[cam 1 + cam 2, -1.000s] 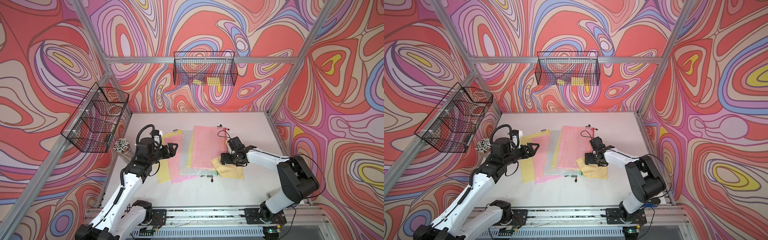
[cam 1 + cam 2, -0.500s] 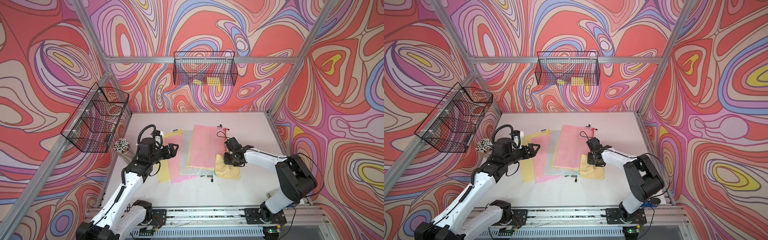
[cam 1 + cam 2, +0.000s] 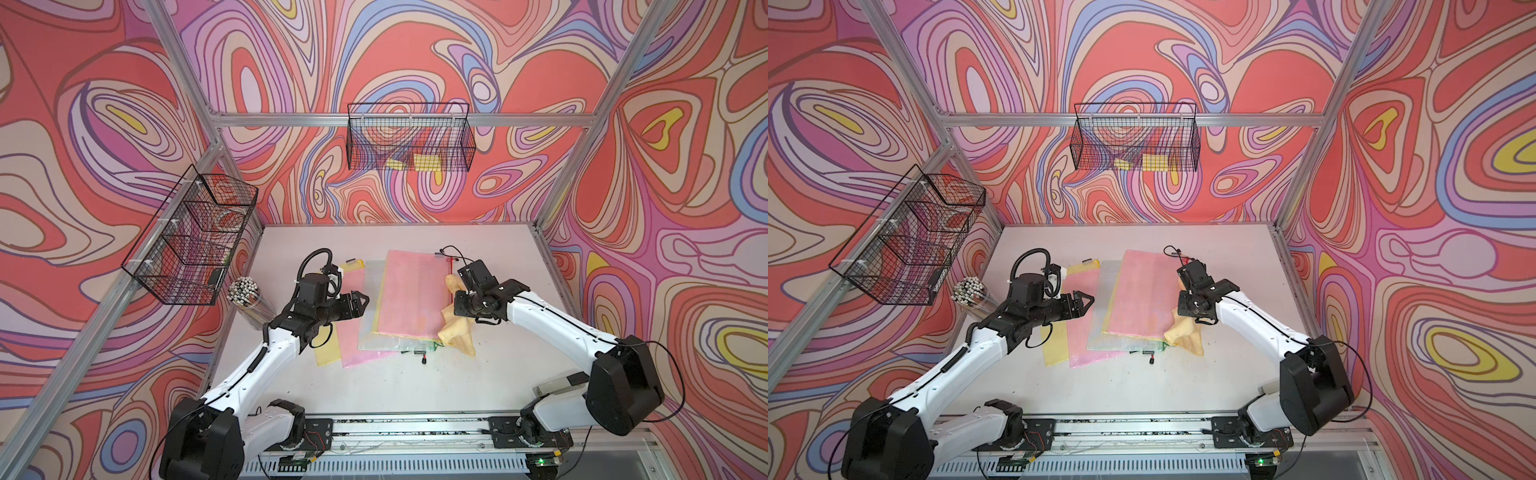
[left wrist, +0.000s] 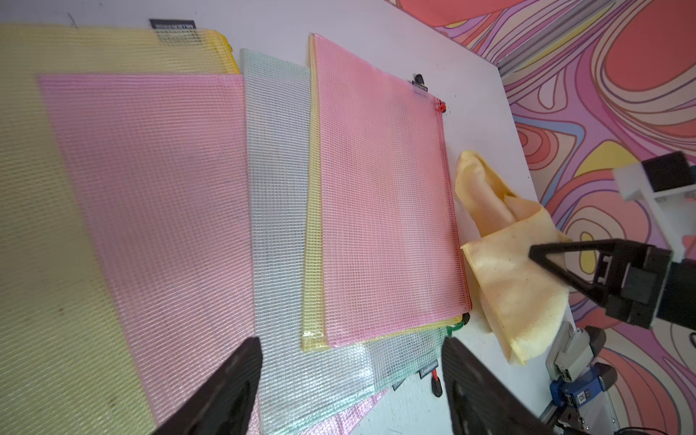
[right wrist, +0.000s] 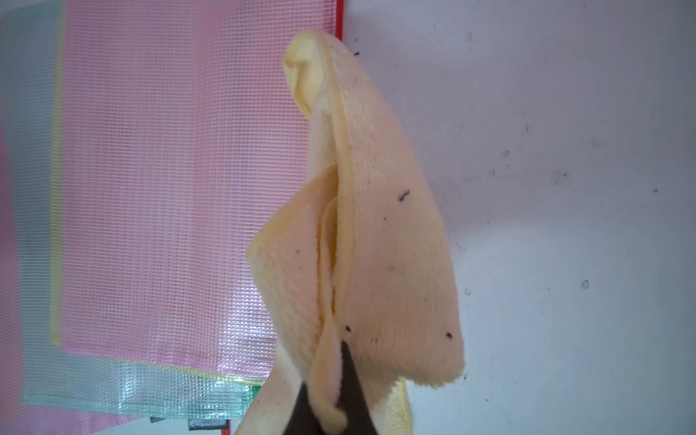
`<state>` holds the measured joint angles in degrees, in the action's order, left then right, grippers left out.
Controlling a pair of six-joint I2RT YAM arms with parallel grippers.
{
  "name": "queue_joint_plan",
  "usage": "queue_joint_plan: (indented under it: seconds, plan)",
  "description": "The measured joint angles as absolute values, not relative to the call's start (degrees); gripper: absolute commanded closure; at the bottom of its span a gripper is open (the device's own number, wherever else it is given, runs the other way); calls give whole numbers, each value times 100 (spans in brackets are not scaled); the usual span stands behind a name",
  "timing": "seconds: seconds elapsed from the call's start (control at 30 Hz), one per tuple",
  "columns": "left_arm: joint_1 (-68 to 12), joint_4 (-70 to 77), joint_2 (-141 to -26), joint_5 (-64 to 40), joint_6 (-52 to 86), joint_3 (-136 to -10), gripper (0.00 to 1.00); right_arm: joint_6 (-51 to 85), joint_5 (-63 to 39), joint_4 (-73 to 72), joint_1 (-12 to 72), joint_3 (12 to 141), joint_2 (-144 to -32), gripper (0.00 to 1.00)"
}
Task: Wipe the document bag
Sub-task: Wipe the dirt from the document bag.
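Several mesh document bags lie fanned on the white table, a pink document bag on top. A yellow cloth is bunched up at that bag's right edge, partly lifted, its lower corner on the table. My right gripper is shut on the cloth's fold. My left gripper hangs open above the left bags and holds nothing.
Under the pink bag lie yellow, clear-green, pink and yellow bags. A cup of pens stands at the table's left edge. Wire baskets hang on the left wall and back wall. A black zipper pull lies near the front.
The right gripper shut on the cloth and raised it, so the cloth went from flat to bunched against the pink bag's edge. The left arm has moved down a little.
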<state>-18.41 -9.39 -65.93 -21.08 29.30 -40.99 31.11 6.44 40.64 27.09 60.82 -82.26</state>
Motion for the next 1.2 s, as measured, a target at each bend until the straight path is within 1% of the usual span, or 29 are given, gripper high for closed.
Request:
queue_joint_plan:
  seconds: [0.07, 0.23, 0.33, 0.47, 0.57, 0.63, 0.9, 1.07, 1.2]
  plan:
    - [-1951, -862, -6788, -2167, 2987, -4139, 23, 3094, 493, 4029, 2709, 6318, -8224, 100]
    - [-2237, -569, -7537, -2388, 3120, -4182, 31, 2976, 165, 3754, 2709, 6928, -8309, 100]
    - [-2373, -438, -8128, -2550, 3201, -4263, 31, 2877, 56, 3437, 2709, 7107, -8606, 100]
    - [-2434, -204, -8646, -2694, 3347, -4270, 31, 2786, -71, 3061, 2709, 7000, -9347, 100]
    - [-2440, -121, -8746, -2720, 3393, -4270, 31, 2786, -209, 2847, 2709, 6775, -9854, 100]
    - [-2443, -95, -8764, -2722, 3411, -4270, 30, 2816, -290, 2735, 2709, 6587, -9992, 100]
    - [-2473, 23, -9198, -2816, 3420, -4300, 31, 2906, -440, 2357, 2709, 6403, -10031, 100]
    - [-2482, 91, -9321, -2829, 3437, -4300, 30, 2932, -513, 2165, 2709, 6283, -10276, 100]
    - [-2484, 200, -9371, -2877, 3479, -4300, 34, 2967, -580, 2023, 2709, 6189, -10401, 100]
